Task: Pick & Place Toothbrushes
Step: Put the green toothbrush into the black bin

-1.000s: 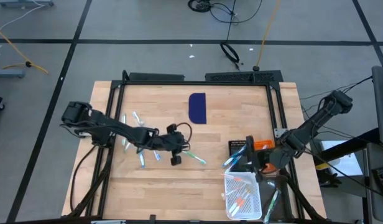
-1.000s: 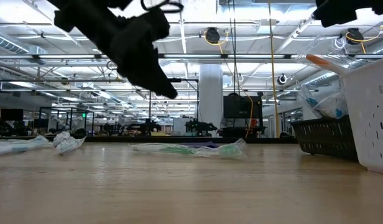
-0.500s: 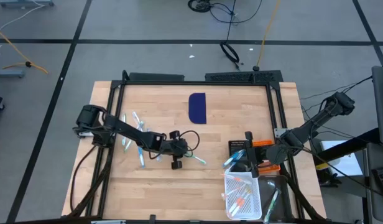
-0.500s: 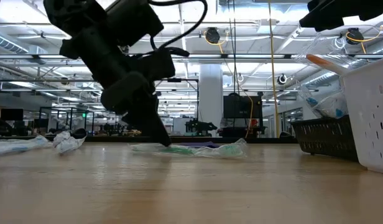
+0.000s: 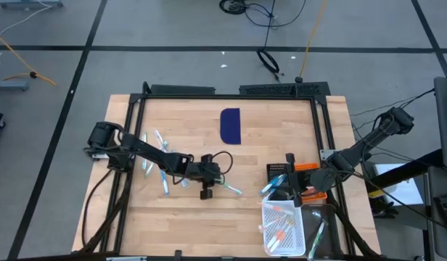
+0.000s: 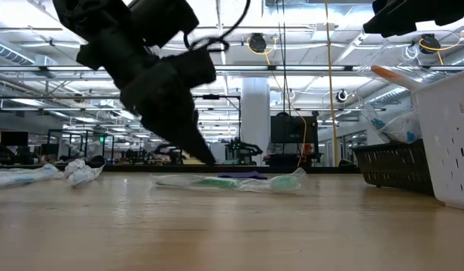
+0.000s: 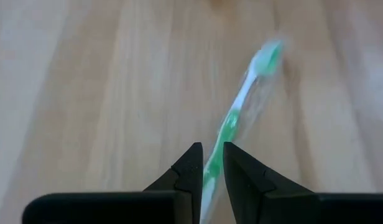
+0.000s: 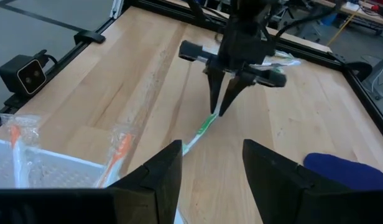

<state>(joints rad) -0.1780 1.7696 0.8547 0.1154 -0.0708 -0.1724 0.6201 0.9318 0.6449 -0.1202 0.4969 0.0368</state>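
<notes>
A green toothbrush in a clear wrapper (image 5: 233,189) lies near the table's middle, lengthwise on the wood in the low view (image 6: 224,182). My left gripper (image 5: 218,183) is down at its handle end, fingers nearly together just above it (image 7: 211,149). Several light blue and white toothbrushes (image 5: 158,156) lie in a loose cluster toward the table's left. My right gripper (image 5: 296,190) hovers open over the baskets on the right, touching nothing (image 8: 210,146). My left gripper is just above the green toothbrush's handle end (image 7: 219,140), not gripping it. The fingers come down on it from above, slanting. The brush head (image 7: 266,56) points away from the gripper. In the low view the toothbrush still lies along the table.
A white basket (image 5: 283,228) holding orange toothbrushes sits at the near right, and a black basket (image 5: 279,174) stands behind it. A dark blue flat rectangle (image 5: 231,125) lies toward the far edge. One toothbrush (image 5: 318,235) lies beside the white basket.
My left gripper has come down from above the table to just above the green toothbrush's handle end and is still moving. The toothbrush has shifted slightly along the table.
</notes>
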